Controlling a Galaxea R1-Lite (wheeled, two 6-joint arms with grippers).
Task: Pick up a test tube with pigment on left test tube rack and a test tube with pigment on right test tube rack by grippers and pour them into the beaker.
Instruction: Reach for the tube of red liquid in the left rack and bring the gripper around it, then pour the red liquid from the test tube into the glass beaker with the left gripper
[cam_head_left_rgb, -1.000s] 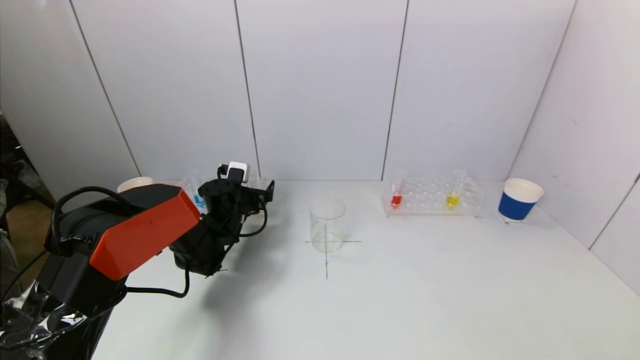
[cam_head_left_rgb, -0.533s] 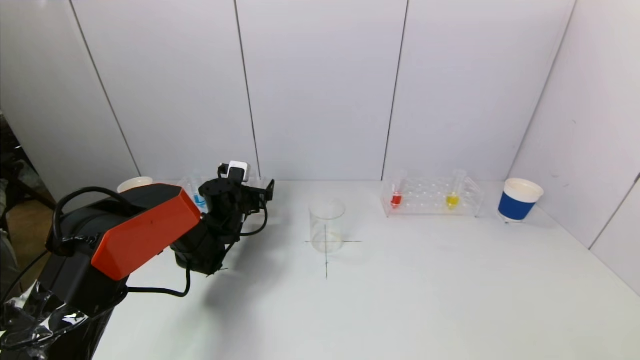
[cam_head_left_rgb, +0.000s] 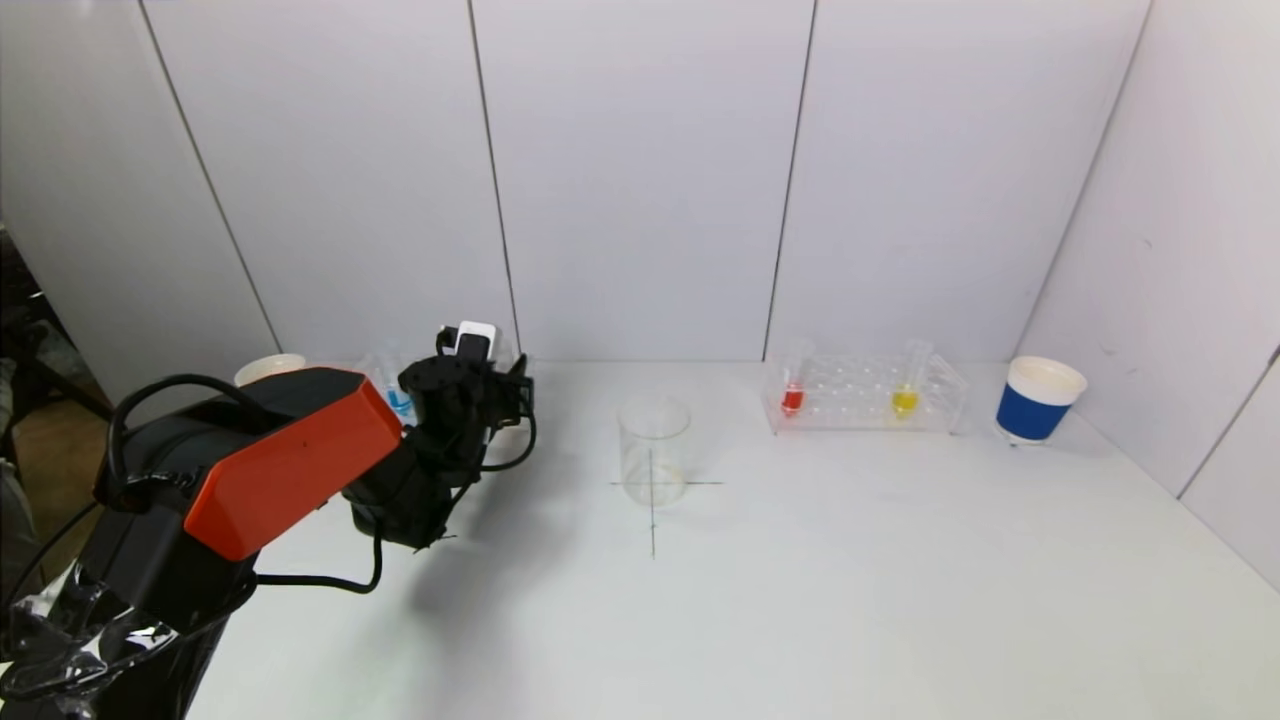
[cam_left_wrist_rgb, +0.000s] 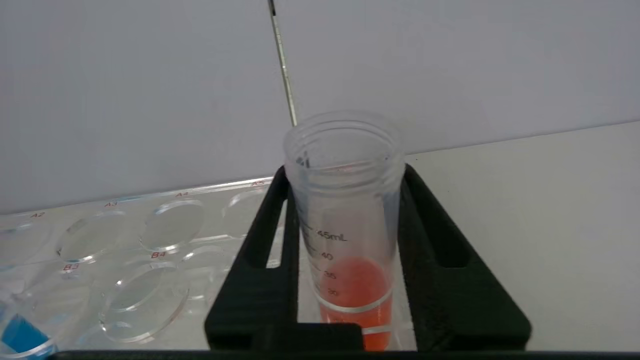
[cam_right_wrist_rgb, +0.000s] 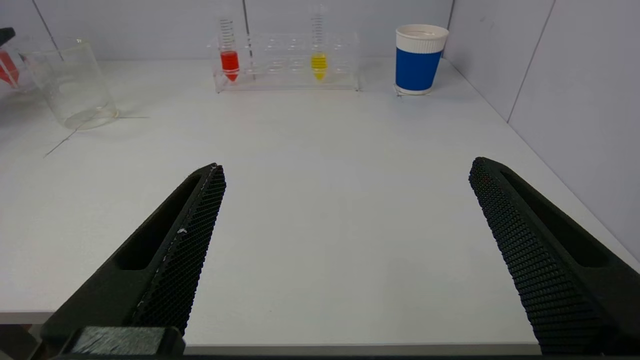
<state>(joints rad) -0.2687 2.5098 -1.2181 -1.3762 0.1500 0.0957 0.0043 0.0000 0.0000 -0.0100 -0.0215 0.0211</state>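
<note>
Clear plastic and black jaws meet at the far left of the table (cam_head_left_rgb: 800, 600): the left gripper (cam_left_wrist_rgb: 345, 240) is pinched on an orange-red pigment tube (cam_left_wrist_rgb: 345, 210) that stands upright in the left rack (cam_left_wrist_rgb: 150, 240), a finger pressed to each side of its wall well below the open rim. One blue-filled tube (cam_left_wrist_rgb: 20, 335) sits a few holes away in the same rack. The held tube's long axis is vertical and its tip is down in its hole, so I judge the coming move has to be a straight lift along that axis before anything sideways; a tilt now would lever the tube against the rack.

Next comes the beaker (cam_head_left_rgb: 654, 450), empty-looking, standing on a pencilled cross near the table's middle, to the right of the left gripper and well apart from it.

Further right, the right rack (cam_head_left_rgb: 865, 395) holds a red tube (cam_head_left_rgb: 793, 390) and a yellow tube (cam_head_left_rgb: 906, 392), both upright, with a blue paper cup (cam_head_left_rgb: 1035, 400) just beyond.

The right gripper (cam_right_wrist_rgb: 345, 260) hangs back over the table's near edge, jaws spread wide and empty, far from its rack. The left arm is plainly the one in play.
</note>
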